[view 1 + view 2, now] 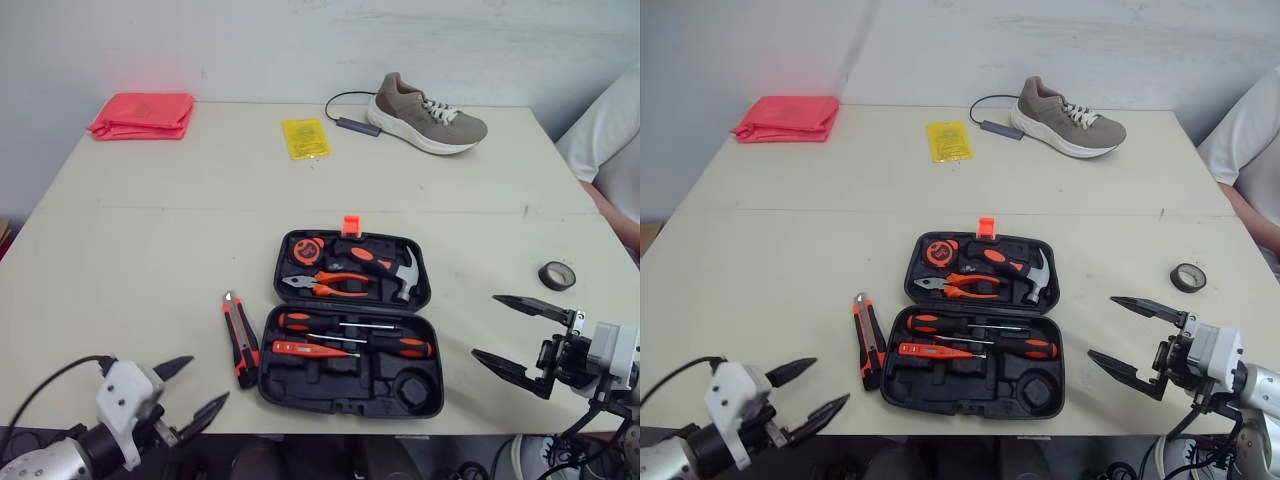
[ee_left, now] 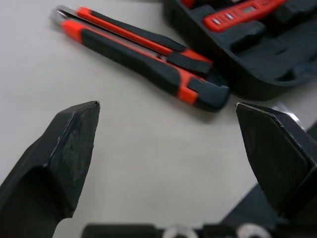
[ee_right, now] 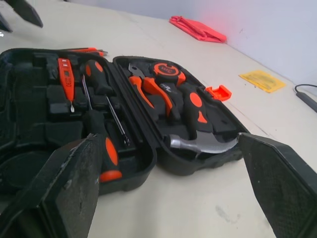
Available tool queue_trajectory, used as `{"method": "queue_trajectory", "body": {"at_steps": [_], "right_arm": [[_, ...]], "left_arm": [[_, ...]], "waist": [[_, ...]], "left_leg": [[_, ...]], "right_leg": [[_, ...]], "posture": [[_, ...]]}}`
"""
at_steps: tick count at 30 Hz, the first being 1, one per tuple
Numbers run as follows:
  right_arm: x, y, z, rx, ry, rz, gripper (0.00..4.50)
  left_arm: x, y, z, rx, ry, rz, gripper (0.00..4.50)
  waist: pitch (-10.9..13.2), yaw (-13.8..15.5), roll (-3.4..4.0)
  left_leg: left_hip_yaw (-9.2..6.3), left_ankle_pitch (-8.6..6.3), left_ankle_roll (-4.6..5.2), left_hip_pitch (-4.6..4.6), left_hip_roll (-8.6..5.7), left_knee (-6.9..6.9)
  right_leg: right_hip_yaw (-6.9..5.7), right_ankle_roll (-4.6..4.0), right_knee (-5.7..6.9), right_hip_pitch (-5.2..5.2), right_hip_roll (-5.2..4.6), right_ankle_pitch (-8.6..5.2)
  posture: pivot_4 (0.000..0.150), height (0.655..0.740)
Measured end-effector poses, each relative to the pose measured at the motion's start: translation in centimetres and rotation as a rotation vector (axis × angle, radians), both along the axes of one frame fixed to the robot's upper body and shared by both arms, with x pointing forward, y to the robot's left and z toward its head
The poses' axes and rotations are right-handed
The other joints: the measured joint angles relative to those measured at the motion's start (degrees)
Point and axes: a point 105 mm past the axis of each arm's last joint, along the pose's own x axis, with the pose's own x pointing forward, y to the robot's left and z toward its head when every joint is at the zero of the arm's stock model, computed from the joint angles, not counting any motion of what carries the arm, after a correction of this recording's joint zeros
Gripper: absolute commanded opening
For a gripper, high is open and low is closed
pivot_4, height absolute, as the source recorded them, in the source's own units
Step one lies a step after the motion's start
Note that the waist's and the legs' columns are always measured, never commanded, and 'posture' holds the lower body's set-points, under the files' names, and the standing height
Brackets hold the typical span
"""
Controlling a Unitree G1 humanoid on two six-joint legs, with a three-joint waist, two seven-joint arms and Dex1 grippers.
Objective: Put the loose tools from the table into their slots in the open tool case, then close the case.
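The black tool case (image 1: 350,408) lies open at the table's front centre. It holds a tape measure (image 1: 306,249), pliers (image 1: 325,285), a hammer (image 1: 385,268), screwdrivers (image 1: 350,325) and other tools. An orange-and-black utility knife (image 1: 238,340) lies loose on the table, just left of the case. A black tape roll (image 1: 558,275) sits to the right. My left gripper (image 1: 207,380) hangs open at the front left edge, short of the knife (image 2: 148,59). Open and empty, my right gripper (image 1: 486,325) hovers right of the case (image 3: 49,124).
At the back of the table are a tan shoe (image 1: 425,115) with a cable, a yellow packet (image 1: 305,137) and a folded red cloth (image 1: 143,115). A person's white sleeve (image 1: 610,130) shows at the right edge.
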Motion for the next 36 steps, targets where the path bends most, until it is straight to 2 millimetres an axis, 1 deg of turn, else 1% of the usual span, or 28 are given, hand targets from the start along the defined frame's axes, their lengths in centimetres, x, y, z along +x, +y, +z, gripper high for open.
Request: {"method": "queue_trajectory", "body": {"at_steps": [3,6,10,12,16,20,27,31,36], "right_arm": [[0.0,0.4,0.4,0.0,-0.005,0.005,4.5],[0.1,0.6,0.7,0.0,-0.006,0.008,4.5],[0.2,0.7,0.7,0.003,0.002,0.002,4.5],[0.2,0.8,0.8,0.001,0.0,0.004,4.5],[0.2,0.8,0.8,-0.001,0.001,0.002,4.5],[0.2,0.7,0.8,0.0,0.003,-0.001,4.5],[0.0,1.0,1.0,-0.001,-0.005,-0.003,4.5],[0.1,1.0,1.0,0.001,0.0,-0.009,4.5],[0.1,1.2,1.1,-0.001,-0.005,-0.018,4.5]], "left_arm": [[-0.3,-1.2,-1.0,-0.003,-0.004,-0.024,4.43],[-0.4,-1.4,-2.3,0.029,0.007,-0.026,4.43],[0.2,-1.8,-2.9,0.011,-0.029,0.002,4.43],[0.6,-2.0,-3.0,0.007,-0.047,0.01,4.43],[1.7,-2.1,-3.1,-0.013,-0.079,0.045,4.43],[1.8,-2.0,-3.0,-0.012,-0.087,0.072,4.43],[4.1,-0.5,-2.7,0.003,-0.135,0.182,4.43],[4.8,0.0,-2.5,0.008,-0.141,0.183,4.43],[5.1,-0.3,-2.4,-0.006,-0.133,0.155,4.43]], "waist": [[0.01,0.03,-0.03],[0.01,0.0,-0.04],[-0.04,0.12,0.05],[-0.05,0.17,0.07],[-0.05,0.07,0.1],[-0.04,0.03,0.1],[-0.05,0.07,0.11],[-0.05,0.07,0.1],[-0.05,0.09,0.11]], "left_leg": [[0.02,-0.07,0.06,0.0,0.0,0.01],[0.03,-0.09,0.11,0.02,0.0,0.01],[0.04,-0.11,0.18,0.05,-0.01,0.02],[0.03,-0.17,0.36,0.05,-0.01,0.0],[0.02,-0.21,0.38,0.12,0.0,-0.02],[0.03,-0.2,0.37,0.12,0.0,-0.02],[0.01,-0.18,0.35,0.12,0.01,-0.02],[0.02,-0.08,0.16,0.11,0.01,-0.01],[0.03,-0.08,0.15,0.11,0.0,-0.02]], "right_leg": [[0.02,0.0,-0.07,0.06,-0.01,0.0],[0.04,0.0,-0.08,0.07,-0.01,0.0],[0.04,0.01,-0.07,0.1,-0.04,0.0],[0.03,0.02,-0.06,0.18,-0.04,0.01],[0.01,0.01,-0.07,0.43,-0.03,0.0],[0.01,0.01,-0.07,0.43,-0.03,0.0],[-0.01,0.02,-0.06,0.43,-0.02,0.01],[-0.01,0.04,-0.06,0.42,-0.02,0.02],[-0.01,0.03,-0.06,0.42,-0.03,0.02]], "posture": [[0.15,0.74],[0.15,0.74],[0.15,0.74],[0.15,0.74],[0.15,0.74],[0.15,0.74],[0.15,0.74],[0.15,0.74],[0.15,0.74]]}}
